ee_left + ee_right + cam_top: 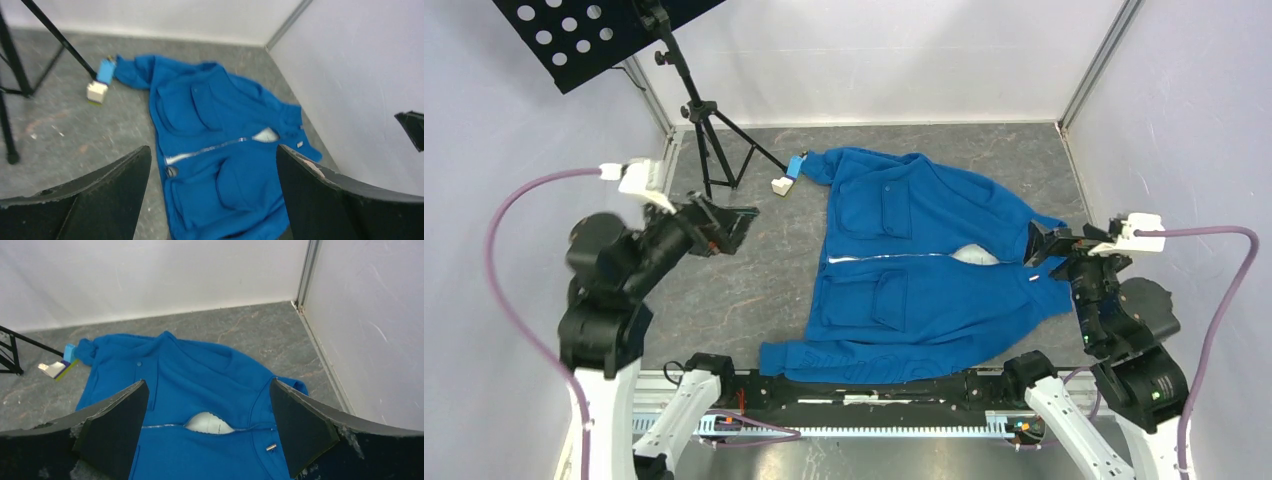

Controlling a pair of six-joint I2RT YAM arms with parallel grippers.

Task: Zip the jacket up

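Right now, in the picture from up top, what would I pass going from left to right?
Left gripper → pockets of the jacket → white inner label → right gripper. I skipped the tripod and the small block, since they overlap others sideways.

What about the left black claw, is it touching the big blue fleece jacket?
Apart. The top view shows bare grey table between the open left gripper and the jacket.
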